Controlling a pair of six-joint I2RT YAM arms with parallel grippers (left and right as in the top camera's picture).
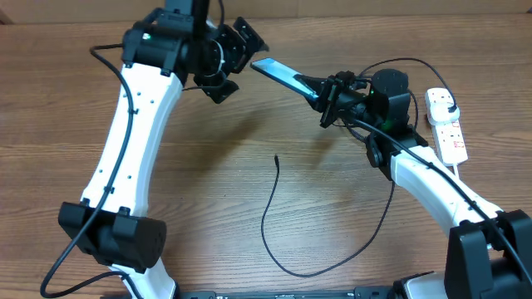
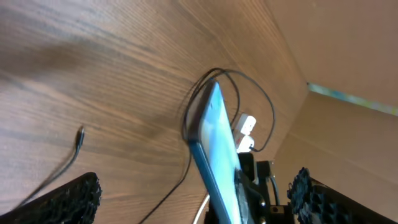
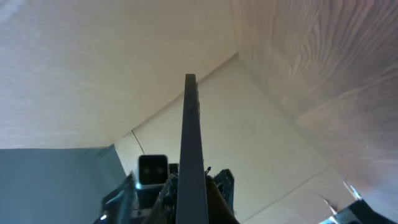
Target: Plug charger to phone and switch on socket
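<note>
My right gripper (image 1: 326,98) is shut on one end of the phone (image 1: 283,75) and holds it tilted above the table. The right wrist view shows the phone edge-on (image 3: 191,137) between the fingers (image 3: 193,202). My left gripper (image 1: 234,51) is open and empty, just left of the phone's free end. In the left wrist view the phone's blue screen (image 2: 217,146) lies between the wide-open fingers (image 2: 193,196). The charger cable (image 1: 270,224) lies loose on the table, its tip (image 1: 277,157) pointing up; the tip also shows in the left wrist view (image 2: 81,132). The white socket (image 1: 446,126) lies at the far right.
A white plug (image 1: 450,108) sits in the socket, and a thin black cable arcs from it behind the right arm. A cardboard wall (image 2: 336,56) stands along the table's far edge. The left arm's white link (image 1: 133,141) crosses the left side of the table.
</note>
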